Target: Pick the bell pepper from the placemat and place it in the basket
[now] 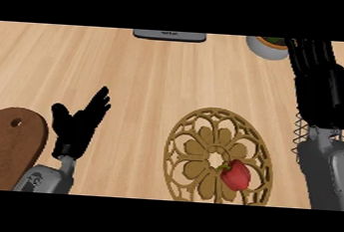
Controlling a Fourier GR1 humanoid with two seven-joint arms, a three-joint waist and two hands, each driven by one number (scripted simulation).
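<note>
bell pepper (236, 176) on placemat (195, 139), hands apart

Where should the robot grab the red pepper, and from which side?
Probably round its fat red body, coming down from above. The pepper lies on the flat placemat with its green stem pointing up-left, too thin to hold. The right hand is nearer than the left hand, which rests open, so it likely suits best.
</note>
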